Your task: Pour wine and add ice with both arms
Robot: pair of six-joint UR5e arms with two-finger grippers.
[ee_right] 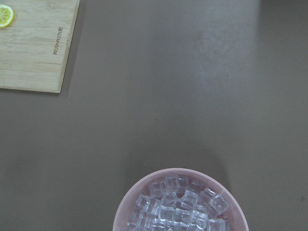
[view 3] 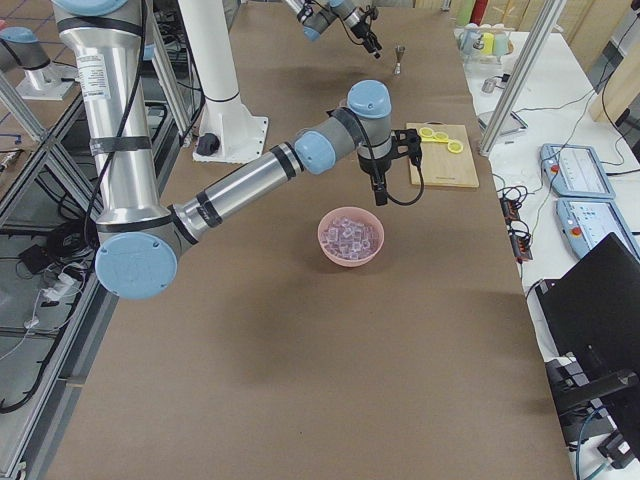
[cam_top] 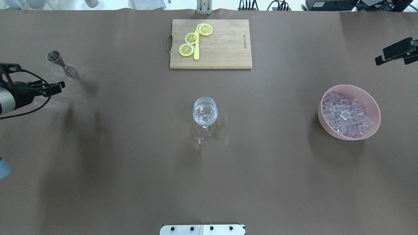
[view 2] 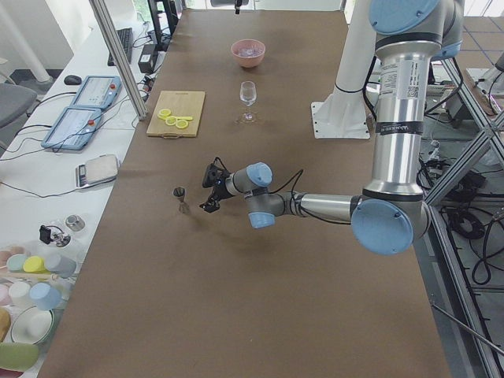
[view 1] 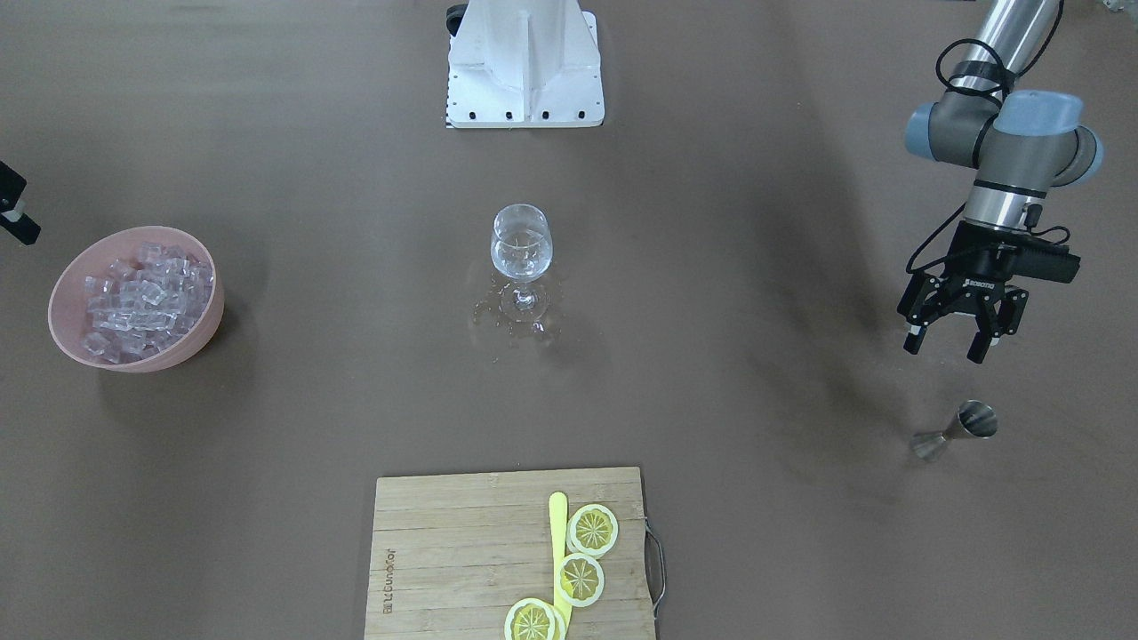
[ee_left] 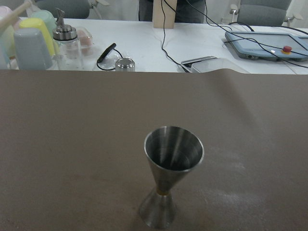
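Front view: the black, ROBOTIQ-marked left gripper [view 1: 945, 345] hangs spread at twelve o'clock of the steel double-cone jigger [view 1: 956, 431]; the black right gripper [cam_top: 378, 61] is spread too

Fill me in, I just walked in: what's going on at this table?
The left pincer hangs open and empty beside the steel jigger, which stands alone. The right pincer hovers near the pink bowl of ice; it is open. The wine glass in the middle holds clear wine, with a spill around its foot.
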